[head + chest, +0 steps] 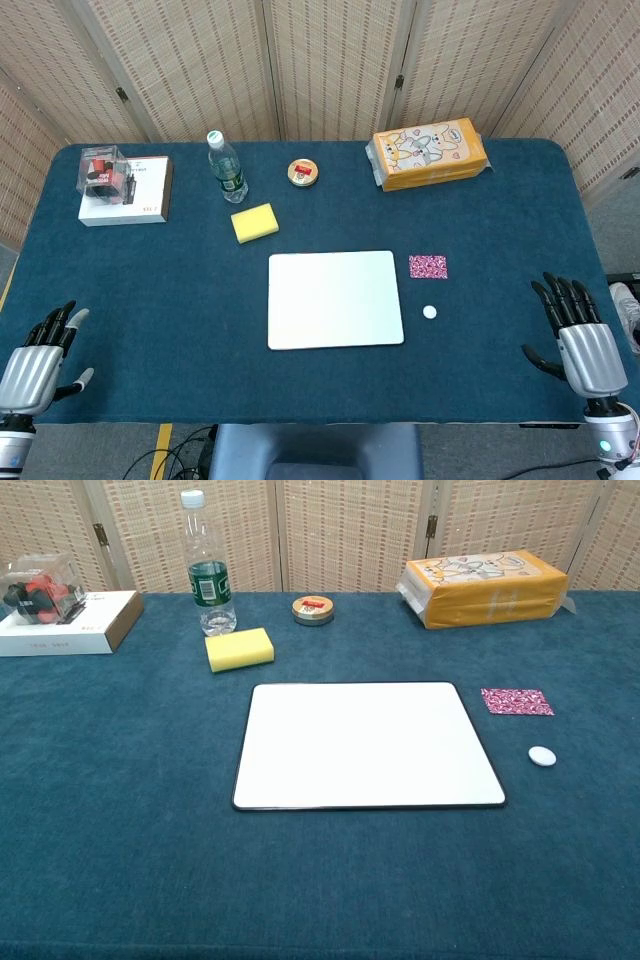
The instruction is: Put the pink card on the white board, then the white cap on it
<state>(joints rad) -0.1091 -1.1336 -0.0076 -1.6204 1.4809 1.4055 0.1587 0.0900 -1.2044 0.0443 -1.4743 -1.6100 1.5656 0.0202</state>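
The pink card (428, 266) lies flat on the blue surface (150, 300), just right of the white board (335, 299) and apart from its right edge, level with the board's far part. Its face shows a fine pink and white pattern. The white cap (429, 312) sits a little nearer than the card, also just right of the board and touching neither. The chest view gives the same order: the card by the board's far right corner and the cap nearer, beside the right edge. The board rests near the middle of the surface with nothing on it.

The left robot hand (42, 358) is at the near left corner, over the surface's edge, fingers spread and holding nothing. The right robot hand (580, 335) is at the near right edge, fingers stretched out and apart, also holding nothing. Both are well apart from the card, the cap and the board. Neither hand shows in the chest view.

Along the far side, from left to right, stand a white box (125, 192) with a clear case (103, 170) of red and black items on top, a plastic water bottle (227, 168) with a green label, a small round tin (303, 172), and an orange packet (429, 152) printed with cartoon figures. A yellow sponge (255, 222) lies between the bottle and the board's far left corner, touching neither.
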